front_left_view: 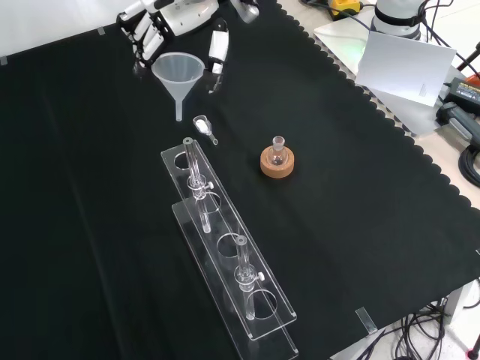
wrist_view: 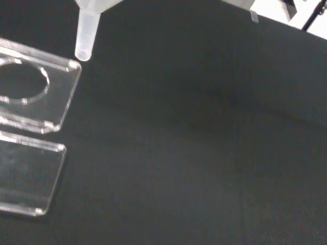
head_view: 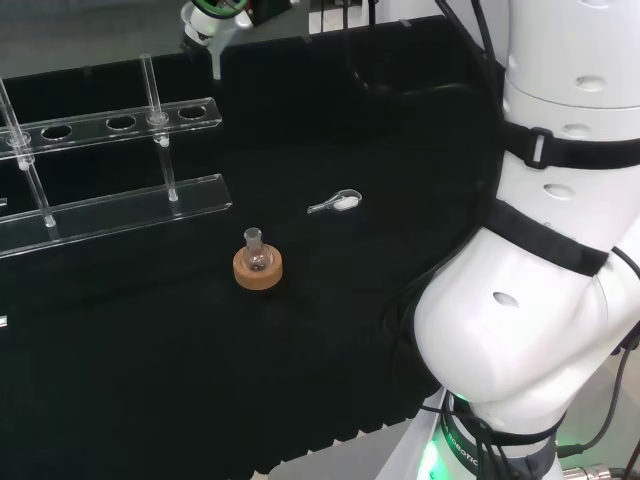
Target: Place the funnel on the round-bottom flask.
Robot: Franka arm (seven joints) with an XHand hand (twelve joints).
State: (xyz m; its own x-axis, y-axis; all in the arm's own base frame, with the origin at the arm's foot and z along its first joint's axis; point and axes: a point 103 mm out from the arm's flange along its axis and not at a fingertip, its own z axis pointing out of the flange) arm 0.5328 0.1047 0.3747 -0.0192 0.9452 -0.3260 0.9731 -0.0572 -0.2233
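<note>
Hand point(front_left_view: 161, 22), black and white, sits at the upper left of the front view, fingers curled around the rim of a translucent conical funnel point(front_left_view: 178, 73) with its stem pointing down. Round-bottom flask point(front_left_view: 278, 152), clear glass, stands in a cork ring point(front_left_view: 277, 164) near the frame centre, well apart. Clear acrylic rack point(front_left_view: 225, 247) lies lower left.

In the head view the funnel point(head_view: 213, 40) is cut off by the top edge, only its stem and a little of the cone showing, and the rack point(head_view: 110, 165) runs off the left edge. In the wrist view the funnel's cone is cropped. In the front view the hand point(front_left_view: 169, 19) is clipped at the top; its fingers seem to grip the funnel's rim. What the flask point(front_left_view: 278, 150) holds is too small to tell.
</note>
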